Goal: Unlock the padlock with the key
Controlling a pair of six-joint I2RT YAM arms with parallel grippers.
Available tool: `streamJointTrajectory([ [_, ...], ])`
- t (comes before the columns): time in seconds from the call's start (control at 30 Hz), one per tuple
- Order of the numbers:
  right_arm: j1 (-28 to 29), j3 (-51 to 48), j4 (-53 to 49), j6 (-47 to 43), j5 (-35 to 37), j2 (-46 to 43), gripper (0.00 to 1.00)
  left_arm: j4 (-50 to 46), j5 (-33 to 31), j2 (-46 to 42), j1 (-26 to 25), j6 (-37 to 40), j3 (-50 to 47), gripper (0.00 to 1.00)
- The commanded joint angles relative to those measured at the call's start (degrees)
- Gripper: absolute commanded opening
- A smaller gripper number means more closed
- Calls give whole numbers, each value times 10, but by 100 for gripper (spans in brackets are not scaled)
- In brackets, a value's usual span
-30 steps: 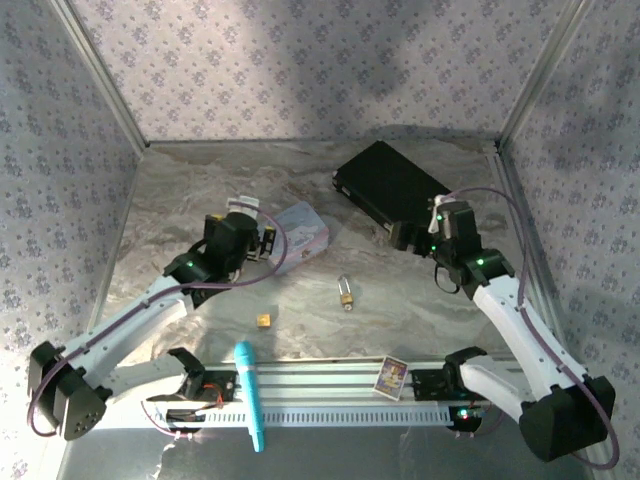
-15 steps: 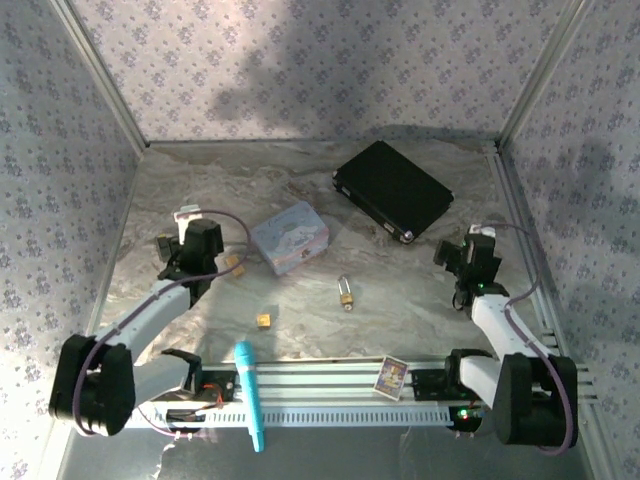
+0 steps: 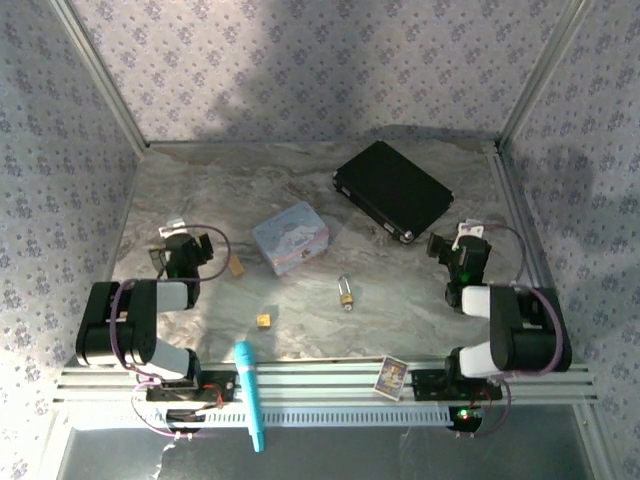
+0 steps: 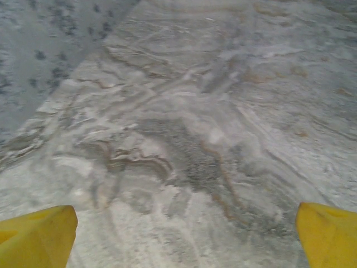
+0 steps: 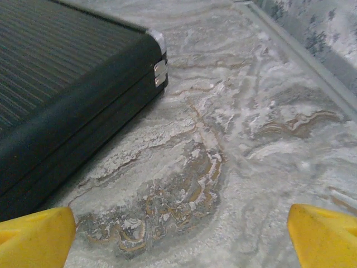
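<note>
Now, padlock: the padlock lies flat on the open tabletop near the middle, between the two arms, on the near side of the pastel tin box and apart from it
Key: the key is too small to make out for sure; a pale speck at the padlock's near end may be it, but I cannot tell
Jaws, left: the left jaws stand wide apart over bare marble with nothing between them, just beside the tan wooden block and well apart from the padlock
Jaws, right: the right jaws are wide apart too, holding nothing, facing a corner of the black case
Risk, wrong thing: the tiny gold cube and the wooden block are close to the padlock's colour and sit nearer the left arm, so a grab by colour could close on one of them
Risk, sliding: the padlock lies loose on smooth stone; a one-sided touch would likely push or spin it instead of gripping it
Risk, key grip: thin and flat, the key would probably twist between the pads, and a tilted key will not enter the keyhole
Risk, clash: both arms must work in one small spot, so their fingers could knock together above the padlock
</note>
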Motion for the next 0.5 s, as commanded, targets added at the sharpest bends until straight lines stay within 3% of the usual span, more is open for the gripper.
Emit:
streamJointTrajectory([
  [0.0,18,46,35,-43,-9,41,99,17,77,21,1,29,50,100],
  [0.1,21,51,14,-47,-14,39,99,123,112,49,0,44,14,100],
  [0.17,22,49,22,-48,-11,41,99,77,95,38,1,35,25,100],
  [0.47,26,48,22,-50,-4,41,99,74,120,41,-2,48,29,100],
])
